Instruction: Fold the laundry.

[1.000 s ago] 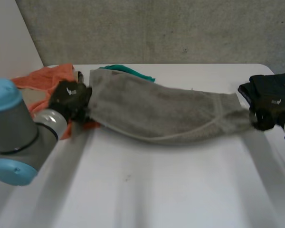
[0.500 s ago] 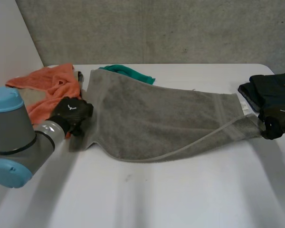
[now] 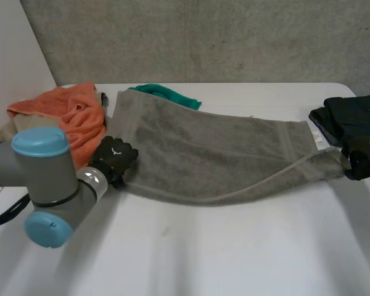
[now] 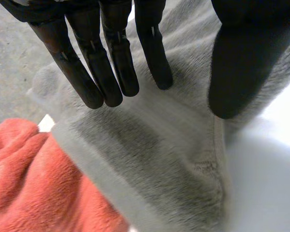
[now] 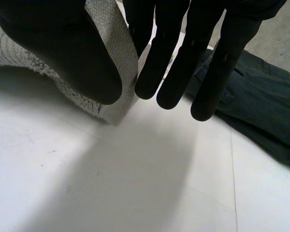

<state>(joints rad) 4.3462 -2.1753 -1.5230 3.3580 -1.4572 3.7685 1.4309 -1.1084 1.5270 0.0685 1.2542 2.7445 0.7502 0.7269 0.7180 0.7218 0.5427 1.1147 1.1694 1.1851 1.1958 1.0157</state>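
A grey towel (image 3: 216,154) lies spread across the white table (image 3: 203,253), its near edge folded up in a long ridge. My left hand (image 3: 114,157) hovers at the towel's near left corner. In the left wrist view its straight fingers (image 4: 111,63) stand apart from the thumb above the towel (image 4: 150,159), holding nothing. My right hand (image 3: 365,154) is at the towel's right end. In the right wrist view its thumb (image 5: 63,53) and fingers pinch the towel's edge (image 5: 113,63) just above the table.
An orange cloth (image 3: 80,117) is heaped at the far left, touching the towel's left edge (image 4: 29,183). A green cloth (image 3: 169,94) peeks out behind the towel. A dark garment (image 3: 351,114) lies at the right edge, beside my right hand (image 5: 261,96).
My left hand has let go of the towel's left corner and moved down toward the table. The towel has dropped and spread flat. My right hand has drawn its end slightly rightward and lower.
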